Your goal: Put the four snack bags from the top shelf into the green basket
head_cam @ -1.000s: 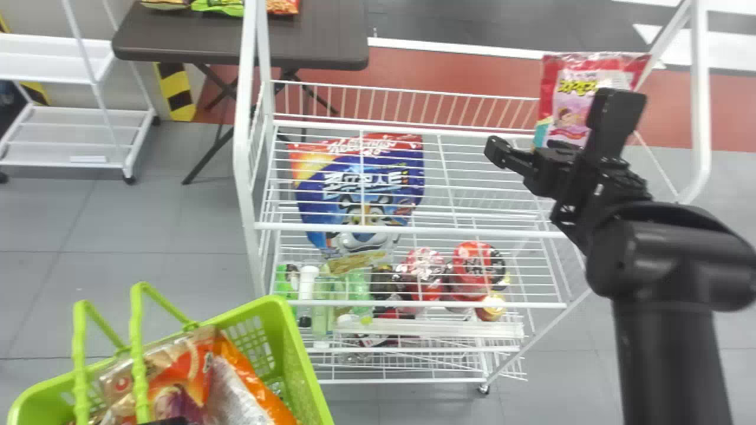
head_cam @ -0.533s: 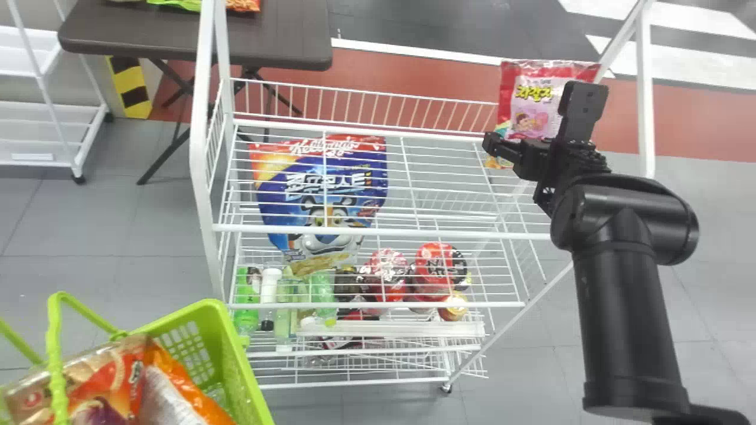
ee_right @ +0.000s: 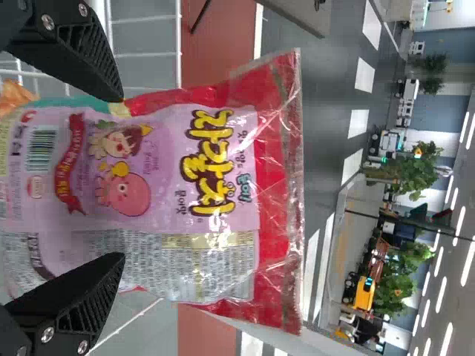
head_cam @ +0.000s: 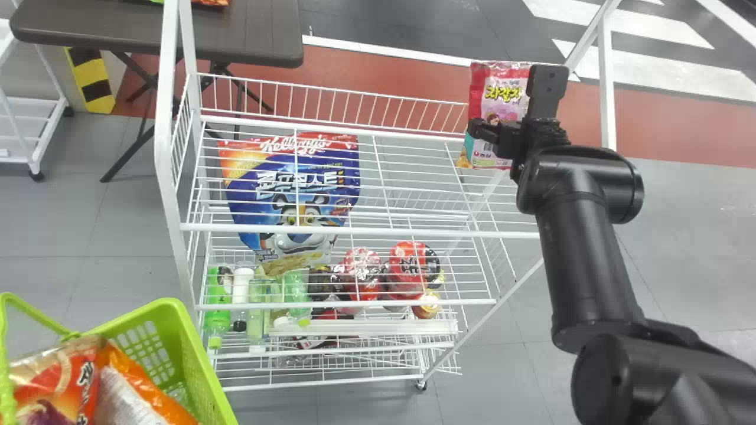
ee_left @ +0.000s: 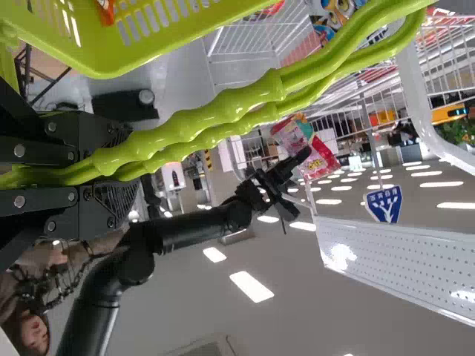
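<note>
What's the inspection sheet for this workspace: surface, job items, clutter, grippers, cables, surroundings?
Surface: white wire shelf, several tiers.
Job's things: red-and-pink snack bag upright near the top tier's far right corner; green basket at left, orange packaging inside.
Clutter: blue cereal bag seen through the shelf wires; red cup and green bottle lower down.
Grippers: right gripper open, fingers astride the snack bag; left gripper closed on the basket handles.
Cables: dark strands, possibly wiring; cannot confirm.
Surroundings: dark table behind the shelf.
</note>
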### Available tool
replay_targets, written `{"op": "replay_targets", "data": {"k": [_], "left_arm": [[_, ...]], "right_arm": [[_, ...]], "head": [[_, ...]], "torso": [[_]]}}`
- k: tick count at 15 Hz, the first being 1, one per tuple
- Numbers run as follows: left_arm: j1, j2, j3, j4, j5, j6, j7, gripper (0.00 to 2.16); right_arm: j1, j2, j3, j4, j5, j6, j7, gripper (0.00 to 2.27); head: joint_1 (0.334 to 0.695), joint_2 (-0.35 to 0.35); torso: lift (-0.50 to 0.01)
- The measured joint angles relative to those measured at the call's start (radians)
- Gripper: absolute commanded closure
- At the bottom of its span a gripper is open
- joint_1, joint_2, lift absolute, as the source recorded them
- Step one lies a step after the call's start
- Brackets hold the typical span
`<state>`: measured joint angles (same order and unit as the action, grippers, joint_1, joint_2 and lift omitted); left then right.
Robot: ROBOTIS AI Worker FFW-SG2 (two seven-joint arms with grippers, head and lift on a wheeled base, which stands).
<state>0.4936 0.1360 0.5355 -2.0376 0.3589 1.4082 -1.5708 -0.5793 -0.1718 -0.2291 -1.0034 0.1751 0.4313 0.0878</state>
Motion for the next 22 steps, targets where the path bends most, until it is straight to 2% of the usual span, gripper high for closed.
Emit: {"op": "replay_targets", "data": {"k": [2, 3, 5, 9, 13, 18, 20, 22], "left_arm": [[-0.002, 0.001, 0.011, 0.017, 0.0, -0.013, 0.0, 2.15], [-0.004, 0.002, 0.014, 0.025, 0.0, -0.018, 0.0, 2.15], [-0.008, 0.002, 0.015, 0.032, 0.0, -0.02, 0.0, 2.15], [-0.009, 0.002, 0.02, 0.035, 0.002, -0.02, 0.0, 2.15], [-0.005, 0.001, 0.03, 0.038, 0.006, -0.022, 0.0, 2.15], [-0.007, -0.002, 0.038, 0.039, 0.011, -0.022, 0.0, 2.15], [-0.009, -0.003, 0.039, 0.039, 0.012, -0.022, 0.0, 2.15], [-0.013, -0.005, 0.039, 0.04, 0.012, -0.022, 0.0, 2.15]], "right_arm": [[-0.024, -0.001, 0.002, 0.036, 0.001, 0.006, -0.005, 2.04], [-0.026, -0.001, 0.001, 0.039, 0.0, 0.015, -0.012, 2.26], [-0.017, 0.002, -0.001, 0.03, -0.01, 0.039, -0.058, 2.26], [0.022, 0.009, -0.002, -0.034, -0.036, 0.058, -0.071, 2.26], [0.105, 0.014, -0.001, -0.191, -0.094, 0.089, -0.078, 2.26], [0.336, 0.02, 0.043, -0.641, -0.267, 0.204, -0.064, 2.26], [0.442, 0.025, 0.092, -0.834, -0.322, 0.265, -0.06, 2.26], [0.563, 0.025, 0.156, -1.025, -0.385, 0.328, -0.055, 2.26]], "head": [[0.695, -0.266], [0.695, -0.263], [0.695, -0.271], [0.695, -0.269], [0.695, -0.264], [0.695, -0.209], [0.695, -0.158], [0.695, -0.063]], "torso": [[0.0], [0.0], [0.0], [0.0], [0.0], [0.0], [0.0], [0.0]]}}
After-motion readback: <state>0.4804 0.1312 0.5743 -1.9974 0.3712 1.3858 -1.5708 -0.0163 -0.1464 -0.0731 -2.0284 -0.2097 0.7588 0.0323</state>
